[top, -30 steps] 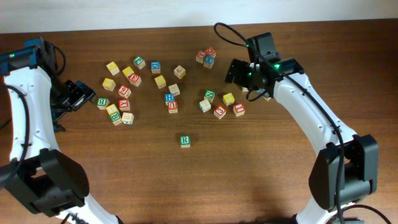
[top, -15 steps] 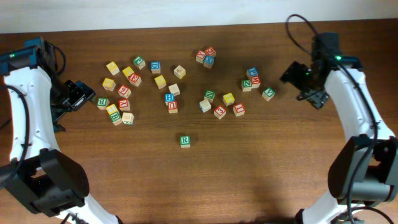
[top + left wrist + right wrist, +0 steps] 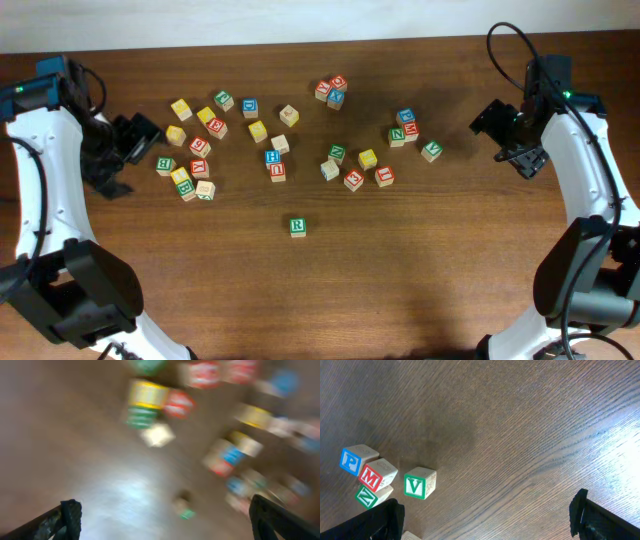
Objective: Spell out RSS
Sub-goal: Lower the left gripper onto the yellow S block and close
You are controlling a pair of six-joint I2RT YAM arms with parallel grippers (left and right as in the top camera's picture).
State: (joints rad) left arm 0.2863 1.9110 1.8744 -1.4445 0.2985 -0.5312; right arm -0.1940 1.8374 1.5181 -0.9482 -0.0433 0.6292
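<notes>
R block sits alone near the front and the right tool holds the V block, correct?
No. The right tool is open and empty; the right wrist view shows the V block on the table. The R block does sit alone.

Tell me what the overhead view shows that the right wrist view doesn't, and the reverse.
Only overhead: the R cube standing alone toward the near edge, the scattered cubes farther left, and the left gripper.
Only right wrist: a close look at the right gripper, its fingers wide apart with nothing between them.
Both: the P cube, M cube and N cube clustered together, with the V cube just apart from them.
</notes>
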